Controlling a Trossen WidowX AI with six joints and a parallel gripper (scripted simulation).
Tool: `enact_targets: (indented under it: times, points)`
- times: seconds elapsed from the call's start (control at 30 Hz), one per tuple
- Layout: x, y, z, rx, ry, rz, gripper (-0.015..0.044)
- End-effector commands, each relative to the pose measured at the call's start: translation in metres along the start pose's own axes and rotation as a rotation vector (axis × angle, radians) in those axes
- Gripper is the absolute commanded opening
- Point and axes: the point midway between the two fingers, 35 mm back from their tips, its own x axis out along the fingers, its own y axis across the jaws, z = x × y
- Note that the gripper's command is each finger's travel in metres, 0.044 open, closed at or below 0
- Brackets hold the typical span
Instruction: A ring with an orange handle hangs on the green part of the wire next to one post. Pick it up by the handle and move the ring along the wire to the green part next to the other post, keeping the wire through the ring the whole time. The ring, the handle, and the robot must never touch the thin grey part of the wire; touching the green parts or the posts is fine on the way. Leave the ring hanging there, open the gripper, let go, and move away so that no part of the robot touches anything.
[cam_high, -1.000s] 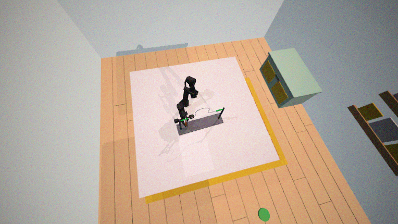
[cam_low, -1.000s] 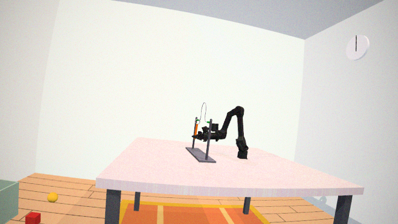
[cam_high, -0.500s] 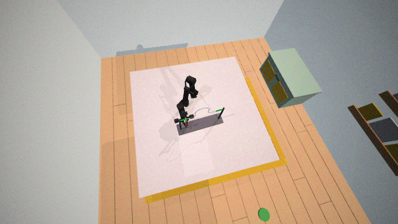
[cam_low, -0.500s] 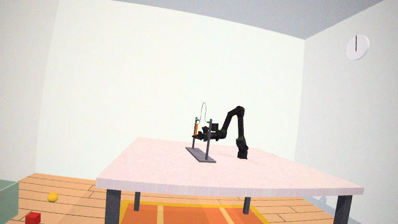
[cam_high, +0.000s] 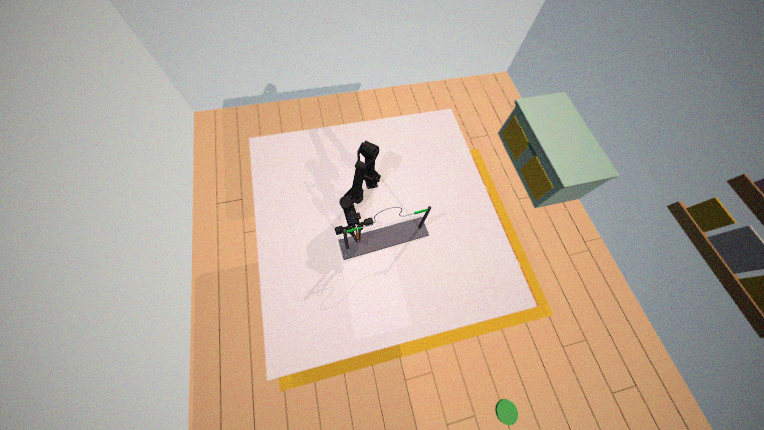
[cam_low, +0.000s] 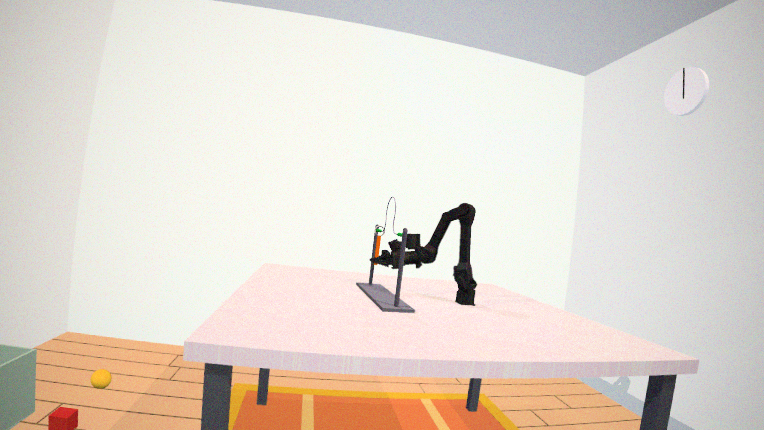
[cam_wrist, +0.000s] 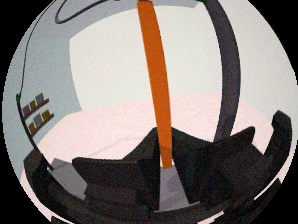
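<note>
The orange handle (cam_high: 357, 235) (cam_low: 377, 245) (cam_wrist: 156, 75) hangs upright below its ring (cam_low: 379, 236). The ring is around the green part beside one post (cam_high: 346, 241) (cam_low: 371, 273) (cam_wrist: 231, 75), the left one in the top view; its exact clearance is too small to tell. My gripper (cam_low: 375, 260) (cam_wrist: 161, 129) is shut on the lower end of the handle. The thin grey wire (cam_high: 396, 207) (cam_low: 392, 197) (cam_wrist: 24, 60) arches up and bends towards the other green part (cam_high: 421, 211) (cam_low: 399, 234) at the other post (cam_high: 424, 217) (cam_low: 400, 267). The ring is out of the wrist view.
Both posts stand on a dark grey base plate (cam_high: 386, 238) (cam_low: 398, 309) on the pale table (cam_high: 454, 277) (cam_low: 427, 341). The held handle is close to the left post. A green cabinet (cam_high: 566, 144) and wall shelves stand off to the right in the top view, away from the table.
</note>
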Motion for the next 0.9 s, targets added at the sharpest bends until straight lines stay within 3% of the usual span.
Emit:
enact_targets:
  times: [0.0,0.87]
  points:
    - [0.000,0.000,0.000,-0.004,0.001,-0.006,-0.0150]
    - [0.000,0.017,0.000,-0.002,0.005,-0.007,-0.0150]
